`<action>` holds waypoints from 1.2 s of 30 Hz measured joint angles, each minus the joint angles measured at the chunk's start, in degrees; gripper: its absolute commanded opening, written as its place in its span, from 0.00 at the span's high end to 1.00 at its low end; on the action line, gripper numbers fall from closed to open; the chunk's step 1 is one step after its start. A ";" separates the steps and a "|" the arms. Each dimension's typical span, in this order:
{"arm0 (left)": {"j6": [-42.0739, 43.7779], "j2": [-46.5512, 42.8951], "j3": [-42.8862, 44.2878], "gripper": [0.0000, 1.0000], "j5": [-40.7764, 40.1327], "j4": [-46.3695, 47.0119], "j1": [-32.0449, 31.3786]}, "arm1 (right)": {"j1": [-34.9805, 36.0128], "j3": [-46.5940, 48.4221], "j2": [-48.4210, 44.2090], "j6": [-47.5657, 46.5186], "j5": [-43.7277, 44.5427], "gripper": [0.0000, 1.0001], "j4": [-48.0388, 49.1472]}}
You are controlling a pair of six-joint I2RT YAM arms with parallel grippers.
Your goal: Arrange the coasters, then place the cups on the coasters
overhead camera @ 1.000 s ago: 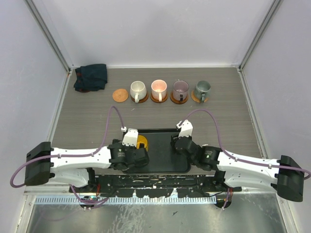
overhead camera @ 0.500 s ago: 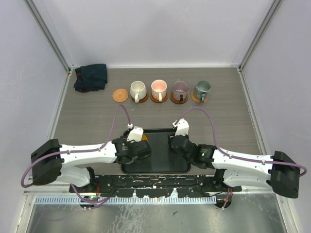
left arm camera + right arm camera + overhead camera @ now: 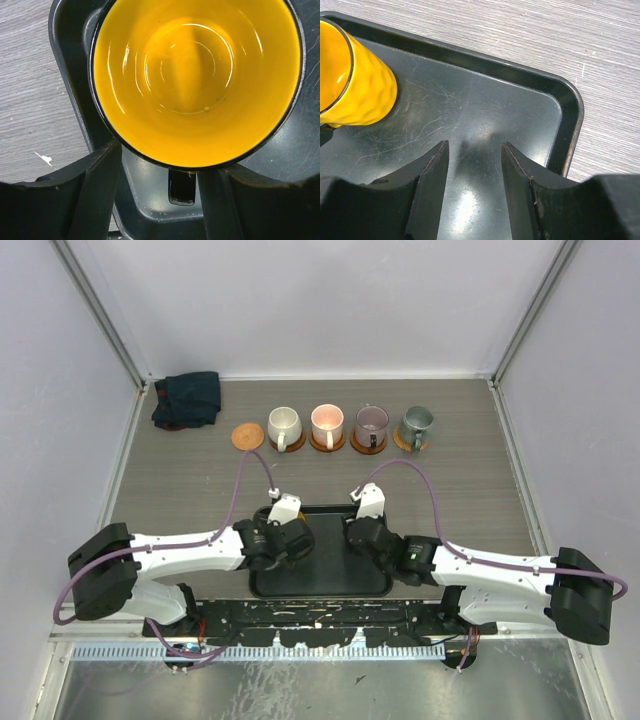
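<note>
Last pickup: the yellow cup [image 3: 195, 80] stands at the tray's [image 3: 572, 120] left end, left gripper [image 3: 159, 172] open astride its handle [image 3: 181, 187] (gaps either side), right gripper [image 3: 475, 147] open, empty. Next, I judge: pinch, carry to the bare far coaster [image 3: 247, 436].

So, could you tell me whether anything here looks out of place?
Only the round brown coaster at the row's left end is bare; the yellow ceramic cup sits in the black tray, at the left claw.

Four cups [image 3: 325, 420] sit on coasters [image 3: 327, 446]; yellow cup [image 3: 195, 80] upright.
</note>
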 measured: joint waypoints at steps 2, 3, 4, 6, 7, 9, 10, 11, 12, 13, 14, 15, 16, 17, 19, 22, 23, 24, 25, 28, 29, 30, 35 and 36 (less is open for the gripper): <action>0.20 0.39 0.00 0.43 -0.26 1.03 0.22 | -0.02 0.26 0.00 0.02 -0.13 0.49 0.00; 0.20 0.57 0.00 0.44 -0.46 1.42 0.28 | 0.00 0.37 0.00 0.00 -0.17 0.49 0.00; 0.17 0.70 0.00 0.45 -0.61 1.79 0.39 | -0.02 0.46 0.00 0.02 -0.20 0.49 0.04; 0.02 0.83 0.00 0.45 -0.83 2.45 0.57 | -0.02 0.50 0.00 0.02 -0.24 0.49 0.02; -0.09 0.83 0.00 0.45 -0.85 2.89 0.70 | -0.02 0.50 0.00 0.00 -0.28 0.49 0.02; -0.52 0.85 0.00 0.45 -0.83 3.67 0.94 | -0.02 0.50 0.00 0.02 -0.39 0.49 0.02; -0.85 0.85 0.00 0.45 -0.83 3.93 1.01 | -0.02 0.50 0.00 0.02 -0.44 0.49 0.02; -1.18 0.92 0.00 0.45 -0.81 4.37 1.14 | -0.02 0.50 0.00 0.02 -0.46 0.49 0.02; -1.36 0.98 0.00 0.44 -0.81 4.63 1.20 | -0.02 0.50 0.00 0.02 -0.46 0.49 0.02; -1.53 1.09 0.00 0.45 -0.81 4.92 1.31 | -0.02 0.50 0.00 0.02 -0.48 0.49 0.00; -1.75 1.18 0.00 0.45 -0.81 5.20 1.36 | -0.02 0.50 0.00 0.02 -0.48 0.49 0.02; -2.05 1.29 0.00 0.46 -0.81 5.51 1.40 | -0.02 0.50 0.00 0.04 -0.48 0.49 0.02; -2.36 1.42 0.00 0.47 -0.81 5.75 1.46 | -0.02 0.50 0.00 0.04 -0.48 0.49 0.02; -2.69 1.62 0.00 0.49 -0.79 6.01 1.51 | -0.02 0.50 0.00 0.04 -0.48 0.49 0.00; -3.17 2.10 0.00 0.53 -0.79 6.34 1.60 | -0.02 0.50 0.00 0.07 -0.48 0.49 0.00; -4.17 2.86 -0.02 0.56 -0.81 6.62 1.73 | -0.02 0.50 0.00 0.26 -0.48 0.49 -0.02; -4.37 3.04 -0.09 0.57 -0.79 6.78 1.79 | -0.02 0.50 0.00 0.31 -0.48 0.49 -0.02; -4.50 3.10 -0.17 0.58 -0.81 6.91 1.84 | -0.02 0.50 0.02 0.39 -0.48 0.49 -0.02; -4.63 3.13 -0.35 0.59 -0.81 7.06 1.90 | -0.02 0.50 0.02 0.48 -0.48 0.49 -0.02; -4.83 3.15 -0.83 0.60 -0.81 7.43 2.16 | -0.02 0.50 0.33 0.70 -0.46 0.49 -0.04; -4.85 3.15 -0.96 0.60 -0.81 7.48 2.25 | -0.02 0.50 0.37 0.72 -0.48 0.49 -0.04; -4.83 3.15 -1.18 0.60 -0.81 7.72 2.34 | -0.02 0.50 0.46 0.74 -0.46 0.49 -0.07; -4.81 3.15 -1.90 0.50 -0.83 8.57 2.51 | -0.02 0.50 1.01 0.94 -0.50 0.49 -0.07; -4.81 3.17 -1.92 0.47 -0.85 8.61 2.51 | -0.02 0.50 1.07 0.96 -0.48 0.49 -0.07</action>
